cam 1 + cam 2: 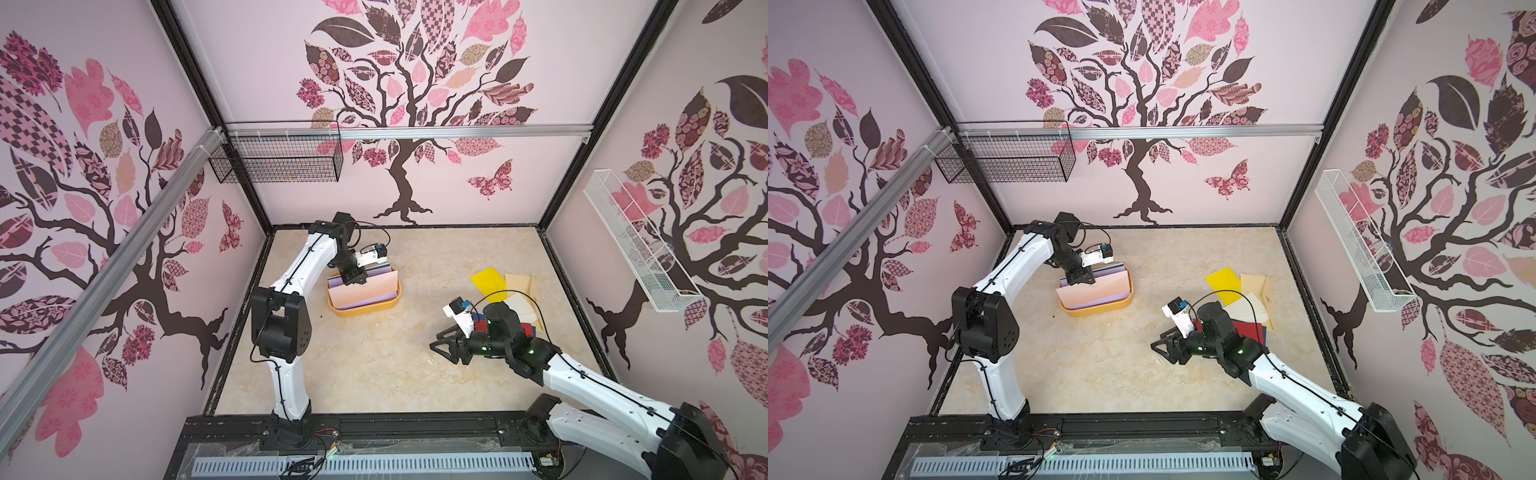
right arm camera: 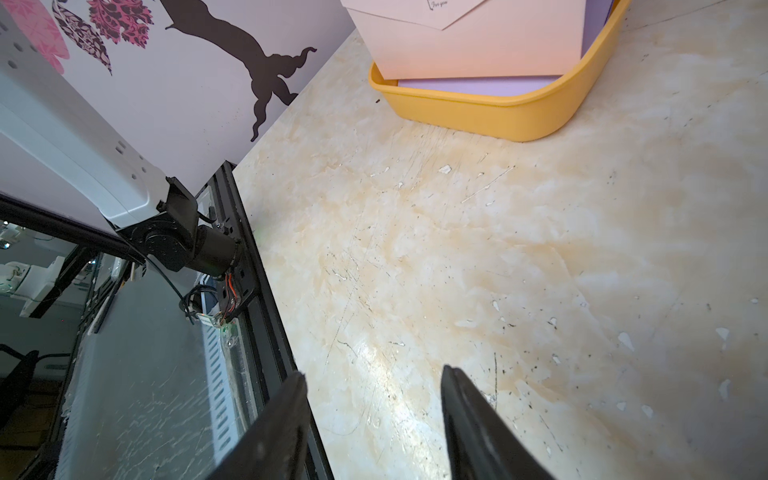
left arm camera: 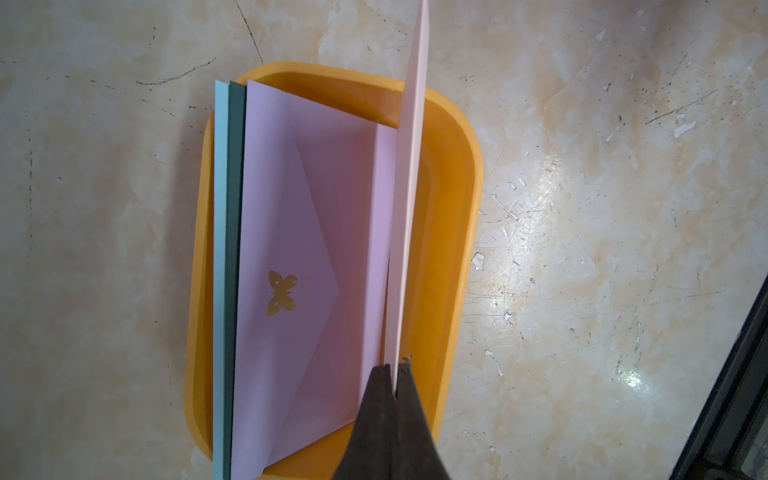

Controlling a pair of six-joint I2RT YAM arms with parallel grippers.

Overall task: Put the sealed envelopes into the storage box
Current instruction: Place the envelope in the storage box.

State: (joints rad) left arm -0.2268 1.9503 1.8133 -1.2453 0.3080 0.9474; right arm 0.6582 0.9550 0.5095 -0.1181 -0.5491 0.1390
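A grey slotted duct [image 1: 361, 463] lines the near edge of the scratched, marble-patterned table [image 1: 374, 365]. Over bare table at the near right, the right pincer [image 2: 372, 374] hangs released and empty. Behind it lie loose envelopes [image 1: 517, 291]. Farther left, the left pincer [image 3: 397, 368] is clenched on a pink envelope [image 1: 365, 286] standing edgewise in the storage box [image 1: 361, 311]. A black wire basket [image 1: 278, 162] hangs on the tree-patterned back wall [image 1: 457, 187].

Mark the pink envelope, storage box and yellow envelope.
pink envelope [image 3: 405, 208], left wrist view, thin upright edge.
storage box [image 1: 362, 311], in a top view, front rim.
yellow envelope [image 1: 488, 284], in a top view, its middle.
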